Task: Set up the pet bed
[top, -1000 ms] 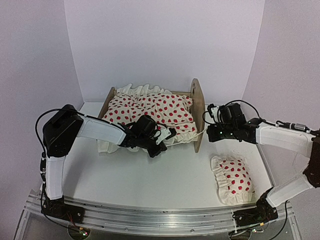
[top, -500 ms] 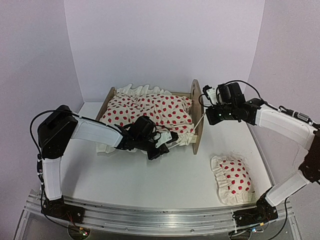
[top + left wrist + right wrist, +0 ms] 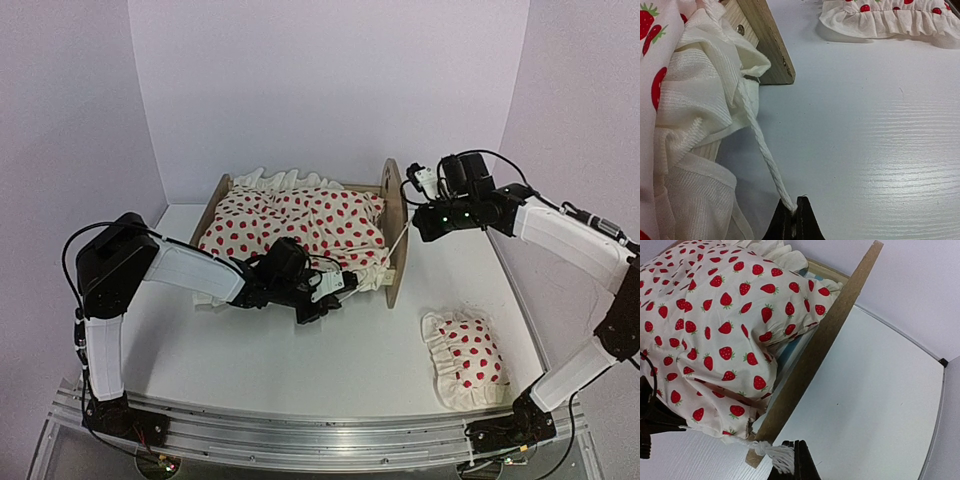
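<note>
Plywood pet bed (image 3: 395, 225) sits at 12 o'clock on the surface (image 3: 300, 360), blanket (image 3: 300, 215) over it. Left tool (image 3: 794, 214) pinches a white cord (image 3: 762, 150), right tool (image 3: 796, 450) a tassel (image 3: 780, 456). Uneven pulling could tip the bed or yank the blanket off.

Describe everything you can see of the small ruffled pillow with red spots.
The small cream fabric pillow, printed with red strawberries and edged with a gathered ruffle, lies flat on the white table at the near right. It looks soft and slightly puffed. It sits apart from the light plywood pet bed; only the table touches it.
</note>
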Robot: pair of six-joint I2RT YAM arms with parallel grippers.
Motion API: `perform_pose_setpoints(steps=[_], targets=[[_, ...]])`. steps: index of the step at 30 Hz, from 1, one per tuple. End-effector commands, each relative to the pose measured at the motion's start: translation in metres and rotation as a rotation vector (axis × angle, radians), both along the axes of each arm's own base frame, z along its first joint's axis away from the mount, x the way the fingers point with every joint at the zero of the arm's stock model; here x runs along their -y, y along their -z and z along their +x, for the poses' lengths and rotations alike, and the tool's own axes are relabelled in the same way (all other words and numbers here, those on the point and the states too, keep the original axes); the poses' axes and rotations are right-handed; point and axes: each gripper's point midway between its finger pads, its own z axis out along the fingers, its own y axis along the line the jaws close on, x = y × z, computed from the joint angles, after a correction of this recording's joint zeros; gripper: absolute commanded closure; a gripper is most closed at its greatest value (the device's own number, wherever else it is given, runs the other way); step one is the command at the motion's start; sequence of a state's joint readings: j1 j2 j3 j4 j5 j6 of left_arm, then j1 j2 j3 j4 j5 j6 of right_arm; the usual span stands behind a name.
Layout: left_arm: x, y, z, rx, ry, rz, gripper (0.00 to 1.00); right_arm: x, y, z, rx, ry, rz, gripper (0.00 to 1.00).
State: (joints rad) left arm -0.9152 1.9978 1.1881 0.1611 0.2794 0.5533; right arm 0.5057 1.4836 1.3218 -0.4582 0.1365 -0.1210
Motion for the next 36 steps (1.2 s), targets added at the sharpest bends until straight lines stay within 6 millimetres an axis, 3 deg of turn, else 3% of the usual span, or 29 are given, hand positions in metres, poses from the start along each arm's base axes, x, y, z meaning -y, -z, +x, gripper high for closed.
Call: perform_pose_setpoints(steps=[1,4,9,15,22,23,25,27,28,30,31,32,34,36], targets=[[0.001,0.024,-0.024,-0.073,0.068,0.056,1.0,-0.023,-0.042,-0.043,0.004,-0.161,0.307,1.0],[0.014,0.02,-0.028,-0.095,0.091,0.026,1.0,-0.045,-0.019,-0.105,-0.198,-0.355,0.46,1.0],[0.029,0.019,-0.034,-0.125,0.127,-0.004,1.0,-0.042,0.075,-0.168,-0.487,-0.242,0.445,1.0],[0.038,0.022,-0.031,-0.14,0.13,-0.006,1.0,-0.07,0.132,-0.188,-0.717,-0.199,0.469,1.0],[0.044,0.024,-0.031,-0.153,0.139,-0.017,1.0,-0.062,0.169,-0.195,-0.78,-0.158,0.396,0.99],[0.045,0.024,-0.031,-0.151,0.139,-0.019,1.0,-0.06,0.172,-0.194,-0.78,-0.141,0.38,0.97],[0.045,0.02,-0.031,-0.144,0.14,-0.021,0.97,-0.053,0.177,-0.188,-0.762,-0.092,0.34,0.7],[0.043,0.013,-0.033,-0.132,0.152,-0.019,0.72,-0.048,0.173,-0.183,-0.744,-0.072,0.299,0.52],[0.04,0.008,-0.035,-0.125,0.162,-0.014,0.57,-0.046,0.168,-0.179,-0.721,-0.064,0.282,0.48],[0.032,-0.009,-0.043,-0.098,0.194,-0.006,0.44,-0.044,0.15,-0.168,-0.653,-0.05,0.28,0.47],[0.024,-0.024,-0.048,-0.076,0.214,-0.008,0.42,-0.043,0.136,-0.159,-0.593,-0.037,0.288,0.44],[0.013,-0.024,-0.055,-0.074,0.231,0.018,0.4,-0.045,0.122,-0.151,-0.544,-0.035,0.304,0.41],[-0.01,-0.046,-0.061,-0.031,0.229,0.028,0.39,-0.051,0.099,-0.136,-0.45,-0.029,0.315,0.38],[-0.038,-0.059,-0.057,0.008,0.167,0.056,0.37,-0.062,0.087,-0.126,-0.391,-0.027,0.316,0.36]])
